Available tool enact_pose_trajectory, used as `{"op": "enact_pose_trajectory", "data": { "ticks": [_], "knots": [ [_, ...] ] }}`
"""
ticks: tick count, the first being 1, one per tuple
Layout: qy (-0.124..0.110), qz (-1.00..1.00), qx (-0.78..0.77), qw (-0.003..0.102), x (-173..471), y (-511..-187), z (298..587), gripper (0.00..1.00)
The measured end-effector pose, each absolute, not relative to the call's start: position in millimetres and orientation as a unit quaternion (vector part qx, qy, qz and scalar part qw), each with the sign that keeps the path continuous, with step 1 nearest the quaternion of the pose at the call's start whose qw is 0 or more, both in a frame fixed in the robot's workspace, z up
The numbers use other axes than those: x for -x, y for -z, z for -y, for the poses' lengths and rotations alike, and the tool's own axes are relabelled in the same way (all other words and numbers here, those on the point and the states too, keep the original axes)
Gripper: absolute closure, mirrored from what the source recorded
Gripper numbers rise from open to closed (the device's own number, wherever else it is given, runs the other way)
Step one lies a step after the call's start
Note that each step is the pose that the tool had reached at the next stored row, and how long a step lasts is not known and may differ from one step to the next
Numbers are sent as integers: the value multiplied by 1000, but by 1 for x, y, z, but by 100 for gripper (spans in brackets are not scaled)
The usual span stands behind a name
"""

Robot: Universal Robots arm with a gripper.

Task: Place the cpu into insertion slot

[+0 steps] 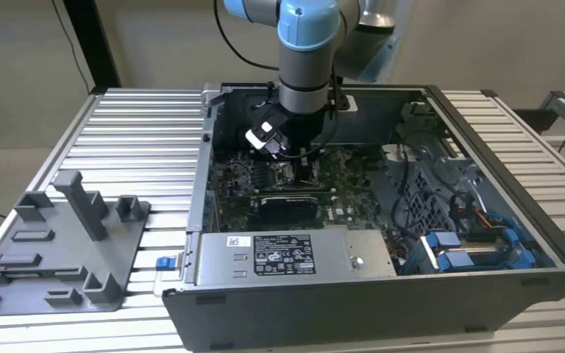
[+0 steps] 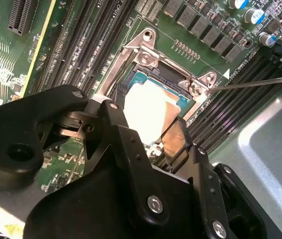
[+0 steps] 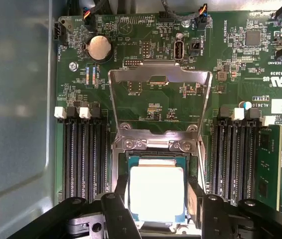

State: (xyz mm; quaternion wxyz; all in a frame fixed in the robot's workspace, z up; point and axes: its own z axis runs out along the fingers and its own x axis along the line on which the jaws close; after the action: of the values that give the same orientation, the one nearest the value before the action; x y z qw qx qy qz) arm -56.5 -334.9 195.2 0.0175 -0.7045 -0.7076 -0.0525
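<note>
The cpu [image 3: 157, 196], a small square chip with a bright silver face, lies level inside the insertion slot [image 3: 156, 145], whose silver load plate [image 3: 158, 74] stands flipped open over the green board. My gripper [image 3: 157, 201] straddles the chip, one black finger [image 3: 120, 199] against each opposite edge, so it is shut on the cpu. The second wrist view shows the same grip: gripper [image 2: 143, 124], cpu [image 2: 148, 107], slot frame [image 2: 148, 55] and its thin wire lever [image 2: 260, 82] sticking out sideways. In the exterior view the gripper [image 1: 297, 165] reaches down into the open computer case [image 1: 518, 184].
Rows of black memory slots [image 3: 83, 159] flank the socket on both sides. A long black block [image 1: 285, 209] and a grey box with a white label [image 1: 288, 254] sit near the case front. Blue drive brackets [image 1: 469, 250] and cables lie on the exterior view's right. A grey fixture tray [image 1: 57, 250] rests on the slatted table.
</note>
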Motion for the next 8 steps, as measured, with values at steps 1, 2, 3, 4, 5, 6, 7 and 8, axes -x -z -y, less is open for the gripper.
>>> {"op": "enact_pose_trajectory", "data": {
  "ticks": [1,2,3,4,5,6,7,8],
  "knots": [
    [53,708,704,17,57,-195,335,100],
    [53,708,704,17,56,-195,335,100],
    [54,708,704,18,56,-194,335,100],
    [54,708,704,18,56,-194,334,0],
    [53,708,704,18,56,-195,335,0],
    [53,708,704,17,57,-196,335,0],
    [53,708,704,18,56,-197,335,0],
    [53,708,704,18,56,-200,335,0]
  ]
}}
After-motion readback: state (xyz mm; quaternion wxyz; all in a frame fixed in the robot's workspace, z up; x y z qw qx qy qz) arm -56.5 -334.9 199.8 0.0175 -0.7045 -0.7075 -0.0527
